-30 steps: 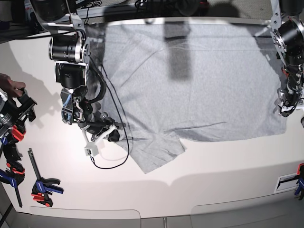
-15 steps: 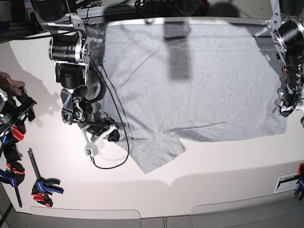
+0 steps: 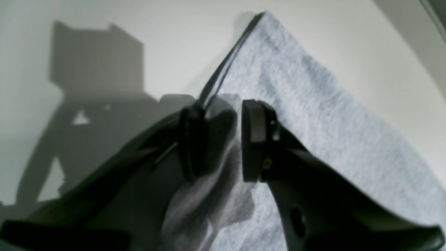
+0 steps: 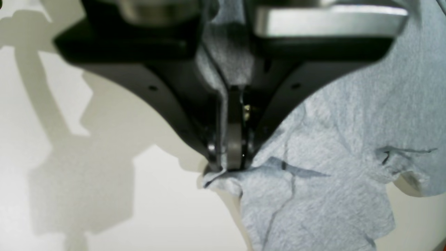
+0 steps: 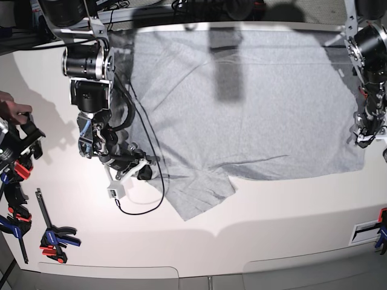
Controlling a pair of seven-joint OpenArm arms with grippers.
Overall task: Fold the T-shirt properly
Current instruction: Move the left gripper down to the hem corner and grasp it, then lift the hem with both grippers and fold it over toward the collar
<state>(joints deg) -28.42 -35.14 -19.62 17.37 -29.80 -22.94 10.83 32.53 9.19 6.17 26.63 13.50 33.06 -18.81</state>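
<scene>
Overhead, the T-shirt (image 5: 242, 103) lies spread plain side up across a white table (image 5: 272, 211). At one edge the right tool (image 4: 231, 164) is pinched tight on a bunched bit of its cloth. At the opposite edge the left tool (image 3: 217, 139) stands partly parted astride a fold of fabric, one pad (image 3: 252, 120) resting on it.

We are seeing the right gripper (image 4: 232, 162) pinching a puckered edge of the T-shirt (image 4: 334, 181) between closed jaws, the grey cloth wrinkling beside it while lying on the white table (image 4: 104, 195).
</scene>
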